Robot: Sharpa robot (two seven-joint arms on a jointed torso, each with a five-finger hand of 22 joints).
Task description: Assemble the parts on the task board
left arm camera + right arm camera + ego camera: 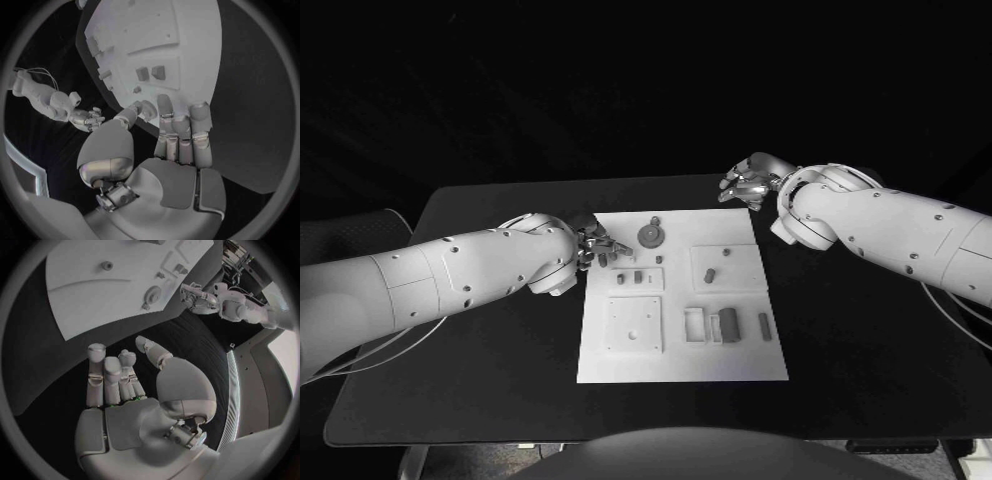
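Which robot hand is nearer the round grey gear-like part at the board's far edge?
Left. The left robot hand sits just beside the round grey gear-like part; the right robot hand hovers off the white task board's far corner.

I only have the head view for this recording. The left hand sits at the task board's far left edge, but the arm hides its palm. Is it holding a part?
Observer: No. In the left wrist view the left hand holds nothing. Its fingers lie straight and side by side, with the tips at the edge of the task board.
Operator: And the right hand, by the far right corner?
Observer: The right wrist view shows the right hand empty too. Its fingers are stretched out over the bare black table, short of the board.
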